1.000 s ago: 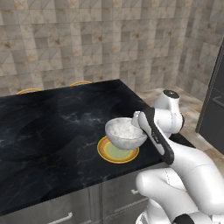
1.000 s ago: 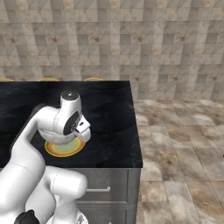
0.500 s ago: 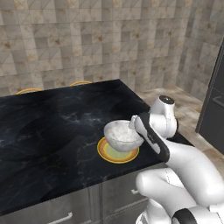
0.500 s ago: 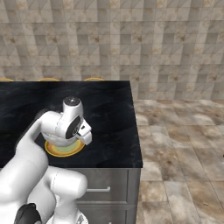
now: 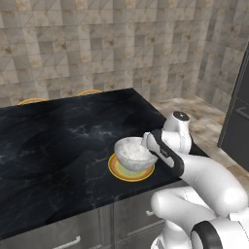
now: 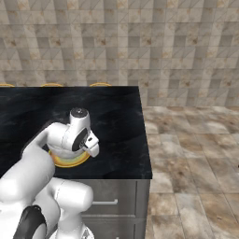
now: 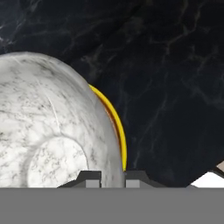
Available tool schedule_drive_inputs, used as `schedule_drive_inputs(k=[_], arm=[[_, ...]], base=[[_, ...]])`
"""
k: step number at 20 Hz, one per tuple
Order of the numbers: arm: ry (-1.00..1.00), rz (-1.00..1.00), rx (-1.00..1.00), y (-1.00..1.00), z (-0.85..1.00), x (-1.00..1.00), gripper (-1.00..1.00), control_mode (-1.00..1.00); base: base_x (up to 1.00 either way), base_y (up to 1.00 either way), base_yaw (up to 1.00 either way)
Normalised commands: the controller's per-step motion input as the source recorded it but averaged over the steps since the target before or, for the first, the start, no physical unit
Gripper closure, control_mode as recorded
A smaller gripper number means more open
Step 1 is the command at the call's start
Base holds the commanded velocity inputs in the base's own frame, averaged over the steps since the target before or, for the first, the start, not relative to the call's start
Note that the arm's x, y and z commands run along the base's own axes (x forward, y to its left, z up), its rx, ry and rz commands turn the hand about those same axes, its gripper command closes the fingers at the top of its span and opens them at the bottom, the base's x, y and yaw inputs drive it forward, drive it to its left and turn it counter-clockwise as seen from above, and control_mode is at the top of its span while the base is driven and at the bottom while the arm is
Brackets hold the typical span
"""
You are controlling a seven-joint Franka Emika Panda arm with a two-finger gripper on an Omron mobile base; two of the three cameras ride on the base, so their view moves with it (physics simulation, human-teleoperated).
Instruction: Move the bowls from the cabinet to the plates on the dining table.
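A marbled whitish-grey bowl (image 5: 133,153) sits low on an orange-yellow plate (image 5: 127,174) near the front edge of the dining table (image 5: 63,136). My gripper (image 5: 146,142) is shut on the bowl's right rim. In the hand view the bowl (image 7: 48,122) takes up the left side. The plate's rim (image 7: 117,129) peeks out beside it, and my gripper (image 7: 113,177) pinches the bowl wall between its fingertips (image 7: 89,177). In the right base view my arm covers the bowl and a strip of the plate (image 6: 65,161) shows below it. The cabinet is out of view.
The tops of orange-yellow chairs show behind the table's far edge (image 5: 31,101) (image 5: 90,91) (image 6: 100,84). Grey drawers (image 6: 112,200) front the table below its near edge. A tall dark panel (image 5: 237,116) stands at the right, beyond tiled floor (image 6: 191,140).
My arm has come down and a little to the left, lowering the bowl onto the plate. The grip on the rim has not changed.
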Motion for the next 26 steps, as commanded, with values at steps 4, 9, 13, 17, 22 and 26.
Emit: schedule_drive_inputs(k=[4,9,13,17,22,26], arm=[[0.00,0.00,0.00,0.13,-0.12,0.05,1.00,-1.00],[0.00,0.00,-0.01,0.09,-0.14,0.10,1.00,-1.00],[0.00,0.00,-0.02,0.01,-0.29,0.29,1.00,-1.00],[0.00,0.00,-0.01,0.02,-0.22,0.28,1.00,-1.00],[0.00,0.00,0.00,0.02,-0.03,0.02,1.00,-1.00],[0.00,0.05,0.00,0.10,0.00,0.00,-1.00,-1.00]], base=[[0.00,0.00,0.00],[0.00,0.00,0.00],[0.00,0.00,0.00],[0.00,0.00,0.00],[0.00,0.00,0.00],[0.00,0.00,0.00]])
